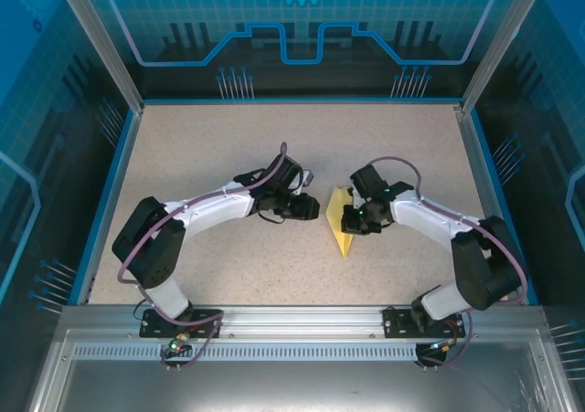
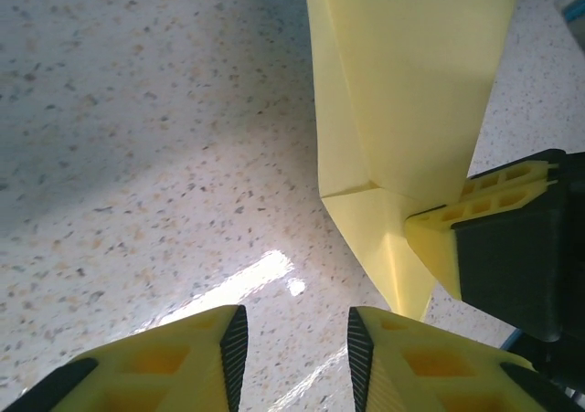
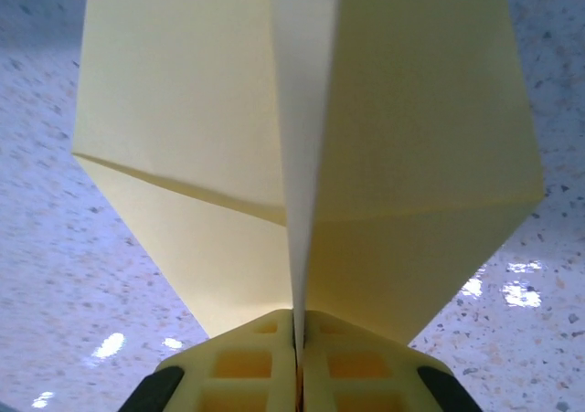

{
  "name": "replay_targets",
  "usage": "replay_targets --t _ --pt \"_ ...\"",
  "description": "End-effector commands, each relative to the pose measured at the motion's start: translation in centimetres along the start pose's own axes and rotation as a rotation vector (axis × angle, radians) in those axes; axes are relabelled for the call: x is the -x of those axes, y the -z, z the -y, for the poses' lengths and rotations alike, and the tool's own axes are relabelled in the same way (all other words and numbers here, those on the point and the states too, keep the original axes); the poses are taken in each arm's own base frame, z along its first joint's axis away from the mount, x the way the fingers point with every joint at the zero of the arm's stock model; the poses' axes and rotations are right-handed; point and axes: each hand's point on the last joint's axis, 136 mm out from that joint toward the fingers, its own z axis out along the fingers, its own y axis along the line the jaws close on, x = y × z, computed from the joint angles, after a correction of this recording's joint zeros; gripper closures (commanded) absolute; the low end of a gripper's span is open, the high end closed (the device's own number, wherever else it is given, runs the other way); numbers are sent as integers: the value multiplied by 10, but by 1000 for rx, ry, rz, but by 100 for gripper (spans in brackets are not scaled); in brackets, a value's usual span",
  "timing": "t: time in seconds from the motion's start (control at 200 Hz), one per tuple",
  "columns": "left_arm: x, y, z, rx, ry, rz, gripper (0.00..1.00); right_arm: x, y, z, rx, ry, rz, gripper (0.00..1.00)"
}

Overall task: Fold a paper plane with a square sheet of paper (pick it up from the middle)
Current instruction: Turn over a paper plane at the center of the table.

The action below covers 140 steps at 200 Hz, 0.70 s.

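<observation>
Pale-yellow paper, folded. The paper plane (image 1: 340,218) is a narrow kite shape with its pointed end toward the near edge of the table (image 1: 228,147). It sits a little right of the table's middle, well apart from all four edges.

Right wrist view: paper plane (image 3: 183,129) seen end-on. Two flaps spread left and right of a standing centre crease, and a slanted fold line crosses each flap. The right gripper (image 3: 297,334) is pinched on the bottom of that crease, yellow pads pressed flat together with the paper between them. The paper hides most of the table ahead of the camera.

Top view: right gripper (image 1: 352,218) is against the plane's right side, and its black body covers part of that flap. Cannot tell whether the paper's lower edge touches the table.

Left wrist view: the plane (image 2: 411,92) rises up and to the right. Both yellow fingers (image 2: 457,220) of the right gripper pinch its centre crease. The left gripper (image 2: 292,348) has its jaws apart with bare speckled surface between them, gripping nothing and stopped short of the paper. From above, the left gripper (image 1: 309,209) is just beside the plane's left edge, with a thin strip of table between them.

Around: beige speckled tabletop with a blue rim (image 1: 292,100). Aluminium posts (image 1: 101,47) at the far corners, blue printed panels (image 1: 302,19) behind them. A purple cable (image 1: 183,213) runs along each arm.
</observation>
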Motion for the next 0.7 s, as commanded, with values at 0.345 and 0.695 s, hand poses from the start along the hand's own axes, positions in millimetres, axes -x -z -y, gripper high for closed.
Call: replay_targets --t 0.345,0.695 --pt "-16 6 -25 56 11 -19 62 -1 -23 -3 -237 214 -67 87" --pt "-20 2 -27 59 14 -37 62 -4 -33 -3 -326 289 -70 82"
